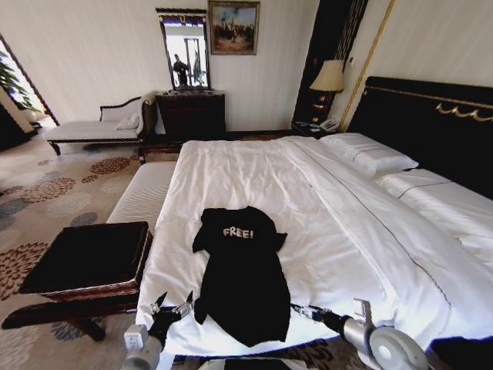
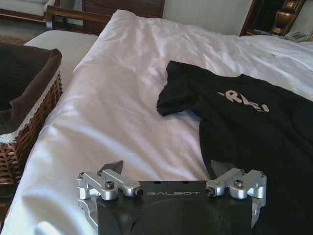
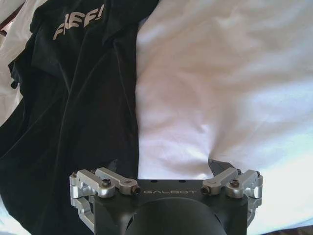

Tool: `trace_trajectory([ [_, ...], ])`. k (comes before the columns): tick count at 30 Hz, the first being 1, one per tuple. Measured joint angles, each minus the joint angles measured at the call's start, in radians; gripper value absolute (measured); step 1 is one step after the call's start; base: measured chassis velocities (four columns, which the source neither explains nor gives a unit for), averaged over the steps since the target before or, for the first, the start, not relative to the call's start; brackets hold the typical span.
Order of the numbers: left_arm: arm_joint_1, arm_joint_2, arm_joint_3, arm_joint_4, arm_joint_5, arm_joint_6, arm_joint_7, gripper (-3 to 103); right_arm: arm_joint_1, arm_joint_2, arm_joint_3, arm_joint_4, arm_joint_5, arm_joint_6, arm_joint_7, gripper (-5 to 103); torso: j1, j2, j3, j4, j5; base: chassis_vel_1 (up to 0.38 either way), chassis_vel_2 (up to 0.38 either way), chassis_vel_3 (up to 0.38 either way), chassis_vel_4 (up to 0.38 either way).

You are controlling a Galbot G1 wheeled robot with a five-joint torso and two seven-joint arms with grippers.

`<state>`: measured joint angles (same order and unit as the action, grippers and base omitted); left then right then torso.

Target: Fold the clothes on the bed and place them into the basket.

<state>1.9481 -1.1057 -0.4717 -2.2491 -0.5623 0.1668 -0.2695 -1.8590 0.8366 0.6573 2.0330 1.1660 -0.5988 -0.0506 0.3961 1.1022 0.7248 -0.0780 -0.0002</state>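
Observation:
The clothes are one black T-shirt [image 1: 239,274] with white "FREE!" lettering, lying flat and unfolded near the foot edge of the bed [image 1: 323,200], collar toward the far wall. My left gripper [image 1: 174,302] hovers open at the shirt's lower left corner; the left wrist view shows its fingers [image 2: 116,167] spread over the white sheet beside the T-shirt [image 2: 254,132]. At the lower right hem my right gripper [image 1: 302,311] is open too, straddling the edge of the T-shirt [image 3: 73,112] in the right wrist view. The brown wicker basket [image 1: 100,291] with black lining stands left of the bed; its wall [image 2: 41,115] shows close by.
A white striped bench [image 1: 142,193] runs along the bed's left side behind the basket. A chaise longue [image 1: 92,129], a dark dresser [image 1: 191,114] with a mirror and a bedside lamp [image 1: 329,77] line the far wall. Patterned carpet [image 1: 46,200] covers the floor on the left.

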Motion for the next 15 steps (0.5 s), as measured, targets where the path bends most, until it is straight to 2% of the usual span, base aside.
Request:
trace_trajectory([
  [2, -0.004, 0.002, 0.0, -0.003, -0.004, 0.002, -0.002, 100, -0.001, 0.0, -0.001, -0.004, 0.008, -0.005, -0.007, 100, 0.0, 0.0, 0.0, 0.0, 0.0001, 0.0, 0.0, 0.0, 0.0],
  [4, -0.019, 0.007, -0.006, -0.021, -0.015, 0.02, -0.008, 100, 0.019, 0.008, -0.039, -0.011, 0.065, -0.025, -0.019, 100, 0.0, 0.0, 0.0, 0.0001, 0.0001, 0.0, 0.0, 0.0, 0.0],
  [8, -0.031, 0.011, -0.034, -0.028, -0.04, 0.036, -0.008, 100, 0.039, 0.005, -0.097, 0.001, 0.137, -0.047, 0.005, 100, 0.0, 0.0, 0.0, 0.0001, 0.0001, 0.0, 0.0, 0.0, 0.0],
  [15, -0.042, 0.012, -0.072, -0.039, -0.068, 0.052, -0.009, 100, 0.069, -0.003, -0.162, -0.02, 0.142, -0.065, 0.009, 100, 0.0, 0.0, 0.0, 0.0001, 0.0002, 0.0, 0.0, 0.0, 0.0],
])
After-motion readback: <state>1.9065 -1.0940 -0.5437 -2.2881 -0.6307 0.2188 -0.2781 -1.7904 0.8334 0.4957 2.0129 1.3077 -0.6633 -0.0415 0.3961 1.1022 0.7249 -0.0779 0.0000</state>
